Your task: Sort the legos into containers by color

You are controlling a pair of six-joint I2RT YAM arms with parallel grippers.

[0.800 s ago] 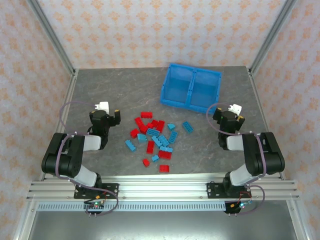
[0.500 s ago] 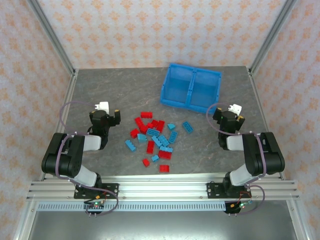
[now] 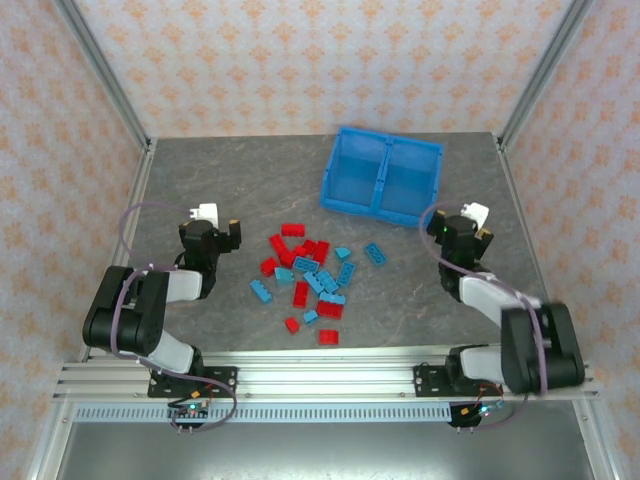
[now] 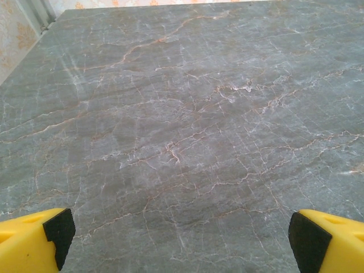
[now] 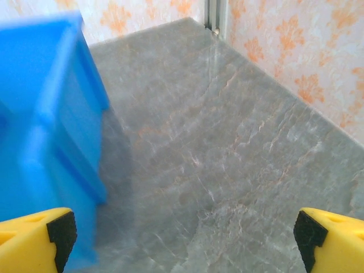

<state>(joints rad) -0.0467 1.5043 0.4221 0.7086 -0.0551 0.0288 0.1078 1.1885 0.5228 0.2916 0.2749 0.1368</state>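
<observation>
A heap of small studded plastic bricks [image 3: 305, 275], bright red and light teal mixed together, lies on the grey marbled table [image 3: 200, 170]. It sits about midway between the left and right edges and closer to the near edge than the far one. One teal brick [image 3: 375, 253] lies a little apart on the heap's right side. The bright blue translucent rectangular bin [image 3: 348, 198], split by a middle divider, stands at the far edge right of centre. It is slightly askew and only a short gap from the heap, and bare table lies between the two.

The left gripper [image 3: 215, 232] hangs over bare table to the left of the heap. Its yellow fingers [image 4: 34, 239] are spread wide and hold nothing. The right gripper [image 3: 460, 235] is near the right edge, just beside the bin's near right corner, and is likewise splayed and holds nothing. In its wrist view the bin's blue wall looms close and blurred on the left. Beyond it the table runs to the far right corner, where a metal post [image 5: 213, 14] meets orange-patterned wallpaper [image 5: 296, 57]. An aluminium rail [image 3: 320, 375] along the near edge carries both arm bases.

Compared with a moment ago, the right arm has swung. Its elbow now sits lower, towards the near right corner, and its gripper has edged slightly towards the far right. The left arm, the bricks and the bin are where they were.
</observation>
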